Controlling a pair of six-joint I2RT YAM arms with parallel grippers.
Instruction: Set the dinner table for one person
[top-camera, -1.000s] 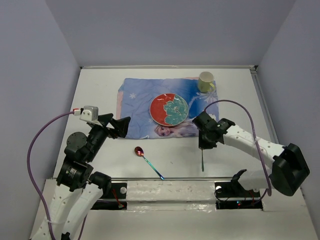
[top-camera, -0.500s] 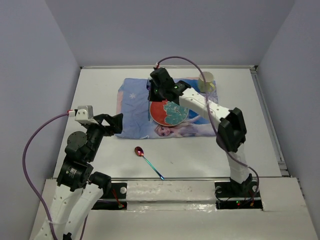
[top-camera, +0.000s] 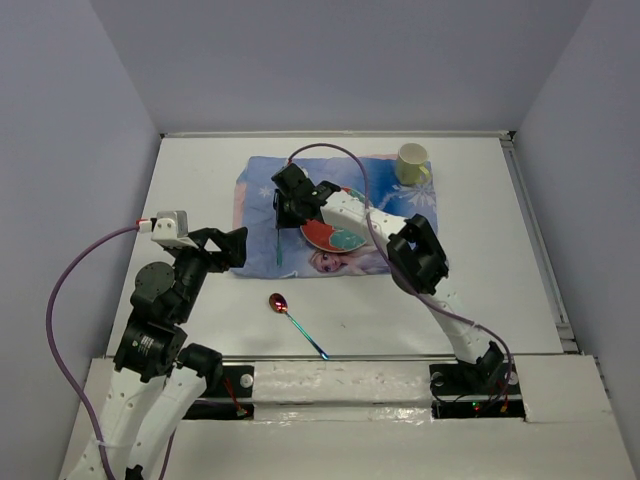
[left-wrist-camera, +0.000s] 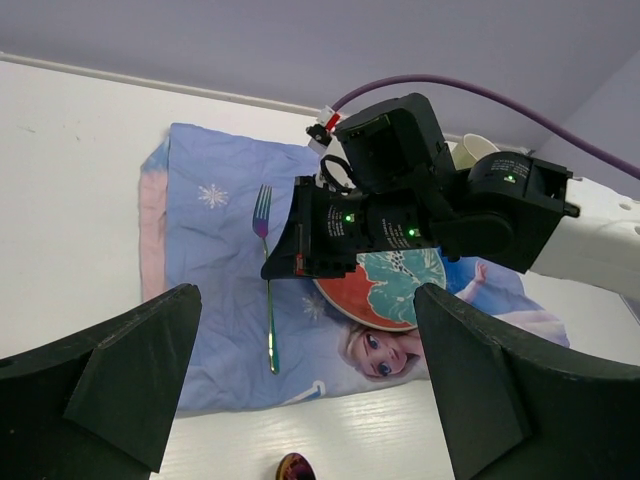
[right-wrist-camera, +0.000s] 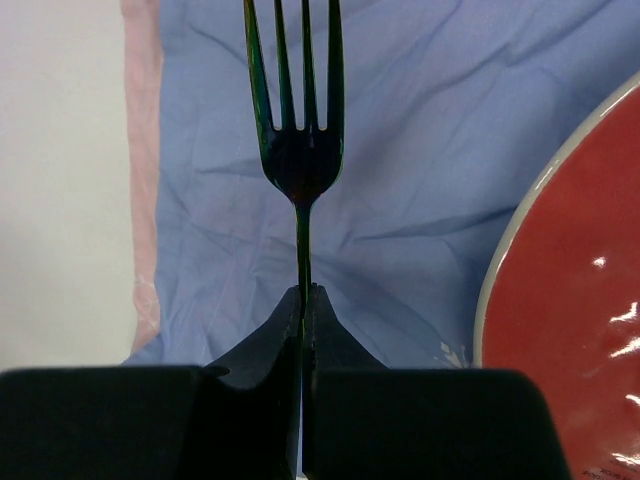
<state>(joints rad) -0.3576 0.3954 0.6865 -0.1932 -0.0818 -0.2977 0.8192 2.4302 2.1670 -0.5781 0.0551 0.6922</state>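
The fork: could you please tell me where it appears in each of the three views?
Top external: fork over the blue placemat, left of centre.
Left wrist: fork centre-left, tines toward the top.
Right wrist: fork top centre, tines upward.
Shared landmark: red plate, just right of the fork in each.

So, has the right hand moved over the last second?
Yes. The right hand, shut on the thin metal fork, crossed from right of the round red-and-teal plate to its left.
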